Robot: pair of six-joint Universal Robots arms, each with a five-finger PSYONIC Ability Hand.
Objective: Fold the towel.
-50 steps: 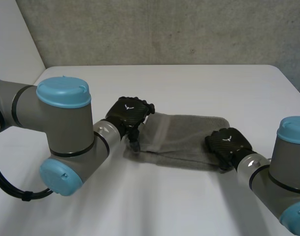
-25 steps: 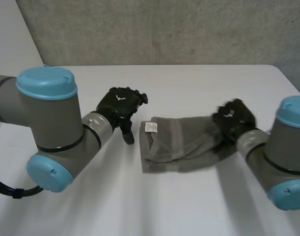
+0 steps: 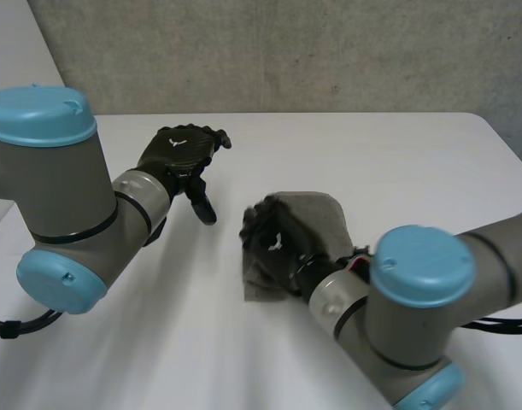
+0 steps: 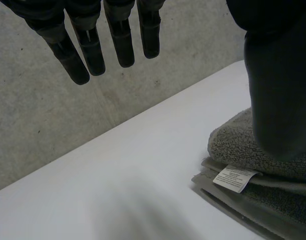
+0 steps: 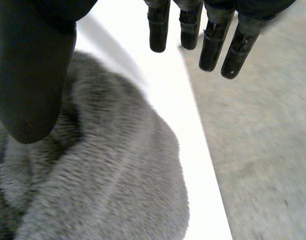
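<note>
A grey towel [image 3: 322, 213] lies folded into a short thick stack near the table's middle, a white label [image 4: 234, 177] on its edge facing the left hand. My right hand [image 3: 273, 243] is moving above the stack's left part; its fingers [image 5: 209, 37] are straight and open, and its thumb [image 5: 31, 75] hangs over the pile [image 5: 107, 190]. My left hand [image 3: 179, 152] hovers apart from the towel, to its left and further back. Its fingers [image 4: 92, 50] are straight and open, holding nothing. The towel [image 4: 253, 150] sits beside that hand's thumb.
The white table [image 3: 389, 145] runs back to a grey wall [image 3: 286, 51]. Its bare surface [image 4: 117, 175] spreads under the left hand. My right arm's elbow [image 3: 423, 282] sits low at the front right, the left elbow [image 3: 51, 171] at the left.
My right hand swept from the towel's right end across to its left, carrying that end over so the towel is now a shorter stack, and it opened. My left hand drew back and left, off the towel.
</note>
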